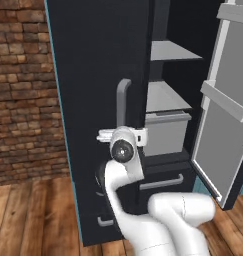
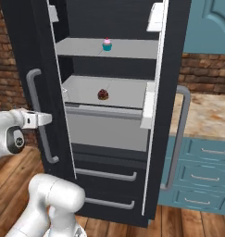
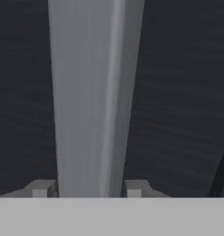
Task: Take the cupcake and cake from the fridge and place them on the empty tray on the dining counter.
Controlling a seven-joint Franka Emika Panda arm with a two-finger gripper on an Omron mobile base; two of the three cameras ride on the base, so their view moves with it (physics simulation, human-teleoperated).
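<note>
We see the fridge [image 2: 109, 139], tall, dark navy-black and matte, with both doors swung open; the left door's outer face sits right in front of the arm and the right door stands edge-on at the far right, white liner and bins showing. The gripper [image 3: 87, 189] is at the left door's grey bar handle [image 3: 88, 92], a smooth rounded vertical bar; 1 fingertip [image 3: 39, 189] sits on each side of it, just beside the bar, and we cannot tell if they press it or stand slightly off. In the right base view the gripper [image 2: 45, 119] reaches the same handle [image 2: 37, 115] about mid-height. Between the 2 doors the opening is free, with flat light grey shelves with straight front edges. The cupcake [image 2: 107, 44], teal wrapper with pink frosting, stands on the upper shelf, back from the edge. The cake [image 2: 103, 95], small, round and dark brown, stands on the shelf below, near its front edge, above a grey drawer. Below that are 2 dark drawers with grey bar pulls. Wood plank floor in front, red brick wall [image 1: 23, 90] at left, teal cabinets with a beige mottled counter [image 2: 204, 115] at right. No readable labels or writing.
</note>
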